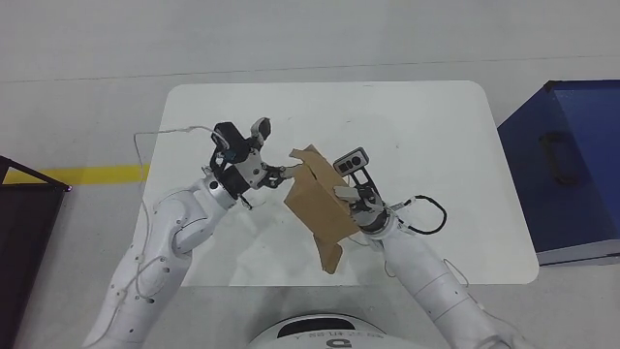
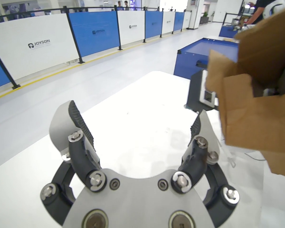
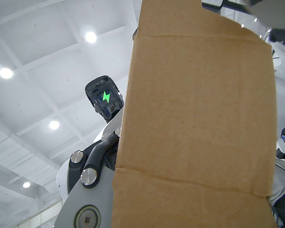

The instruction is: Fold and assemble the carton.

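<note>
Carton: brown cardboard, opened out into a box-like tube, its end flaps loose. It is held tilted above the near middle of the white table, long axis running from the far left down toward the robot. In the left wrist view the carton shows loose flaps at its upper end, notched and standing apart. In the right wrist view the carton shows one broad panel with a crease line near each end.

Right gripper: against the carton's right edge, clamped on it. The panel hides the pads from its own wrist camera.

Left gripper: just beside the carton's far-left flap. Left gripper fingers are spread wide with nothing between them. One ribbed pad is well clear of the cardboard; the other fingertip sits right next to the flap, contact unclear.

Surroundings: blue bin on the floor off the table's right end. Yellow floor line to the left.
</note>
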{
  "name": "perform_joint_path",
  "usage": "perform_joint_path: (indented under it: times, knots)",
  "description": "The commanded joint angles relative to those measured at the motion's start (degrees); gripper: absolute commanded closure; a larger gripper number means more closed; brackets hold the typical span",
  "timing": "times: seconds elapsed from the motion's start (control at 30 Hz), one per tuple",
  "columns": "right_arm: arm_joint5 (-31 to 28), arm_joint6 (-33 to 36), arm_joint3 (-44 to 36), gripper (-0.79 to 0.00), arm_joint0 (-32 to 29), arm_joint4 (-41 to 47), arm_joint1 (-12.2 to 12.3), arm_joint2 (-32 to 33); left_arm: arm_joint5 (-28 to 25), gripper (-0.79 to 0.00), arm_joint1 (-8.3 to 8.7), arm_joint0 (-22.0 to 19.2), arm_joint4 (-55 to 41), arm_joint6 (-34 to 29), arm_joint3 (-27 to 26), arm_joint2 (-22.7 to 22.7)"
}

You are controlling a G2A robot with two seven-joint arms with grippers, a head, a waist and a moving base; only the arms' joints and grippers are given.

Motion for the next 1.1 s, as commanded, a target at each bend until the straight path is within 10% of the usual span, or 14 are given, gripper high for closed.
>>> perform_joint_path:
  times: [0.0, 1.07]
  knots:
    - [-0.13, 0.00, 0.16, 0.000, 0.04, -0.05, -0.04, -0.09, -1.46, -0.785, -0.06, -0.10, -2.67, 1.75, -0.40, -0.16]
    - [-0.54, 0.00, 0.14, 0.000, -0.16, -0.40, -0.26, 0.23, -10.09, -0.785, 0.97, 1.23, -8.17, 3.15, -4.05, -5.99]
